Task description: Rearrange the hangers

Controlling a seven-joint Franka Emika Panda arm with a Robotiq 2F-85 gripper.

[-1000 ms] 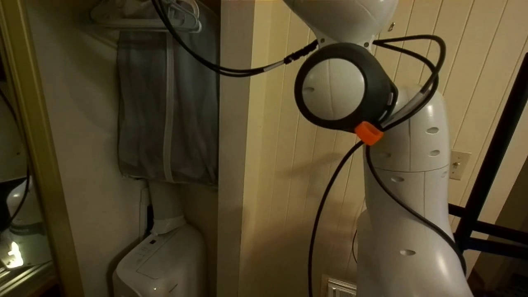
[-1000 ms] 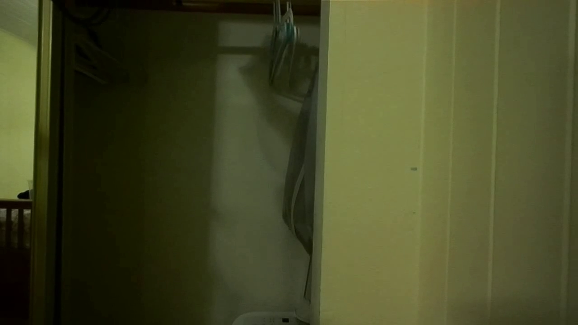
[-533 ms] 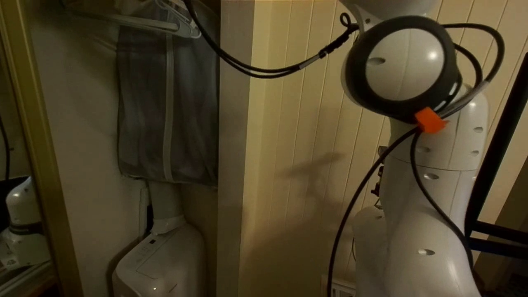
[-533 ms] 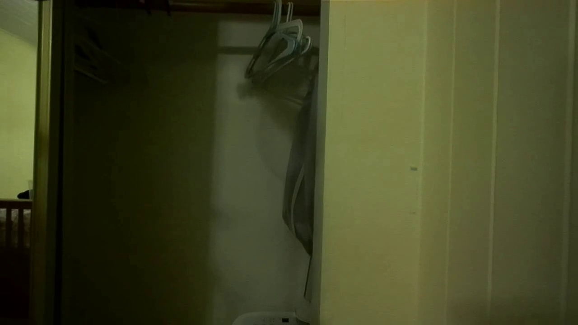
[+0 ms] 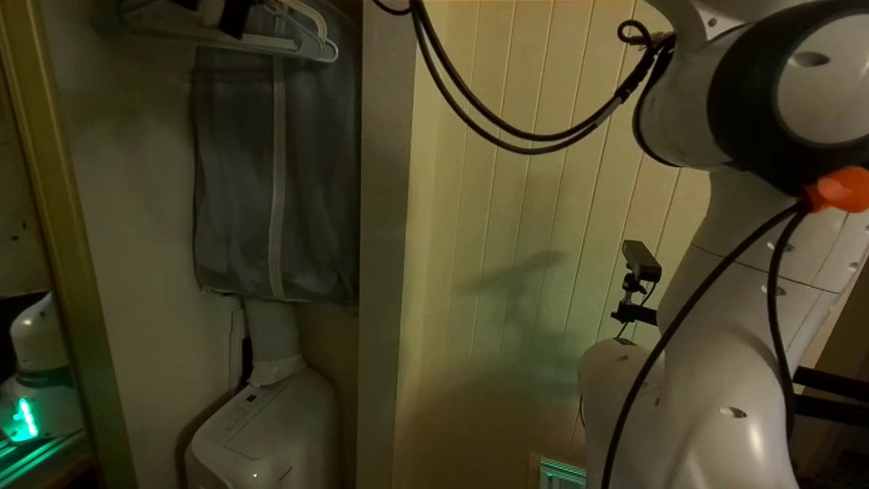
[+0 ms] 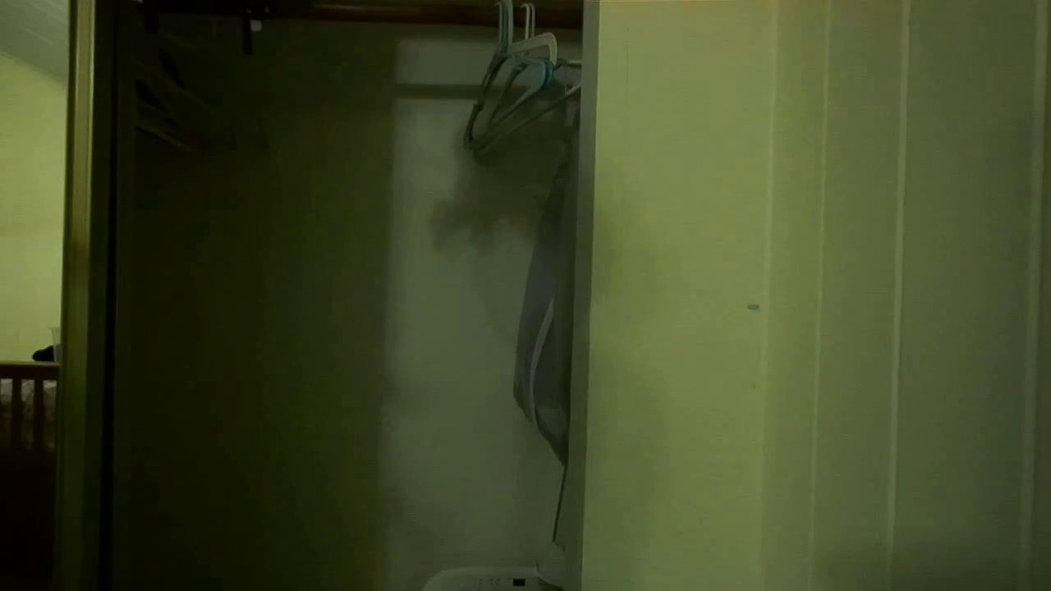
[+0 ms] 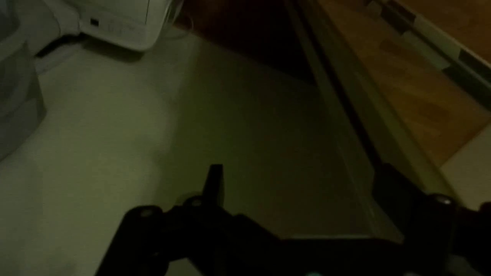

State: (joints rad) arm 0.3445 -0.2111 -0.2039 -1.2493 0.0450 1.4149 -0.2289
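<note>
Several pale hangers (image 5: 271,45) hang at the top of the closet in an exterior view, above a grey cloth panel. Seen more from the side, the hangers (image 6: 538,78) hang spread and at a tilt from the rail, some pale and some bluish. In the wrist view my gripper (image 7: 299,176) stands wide open, its dark fingers (image 7: 215,182) far apart with nothing between them. Black parts of the gripper show at the top edge of both exterior views, left of the hangers in one and overlapping them in another. No hangers can be made out in the wrist view.
The grey cloth panel (image 5: 237,170) hangs beneath the hangers, over a white appliance (image 5: 265,435). A wall edge (image 6: 587,287) borders the closet on one side and a door frame (image 6: 78,287) on the other. Black cables (image 5: 529,142) droop from the arm.
The arm's elbow has moved right in an exterior view. The hangers have swung and spread apart from a tight bunch. Dark gripper parts have come into view at the top, left of the hangers.
</note>
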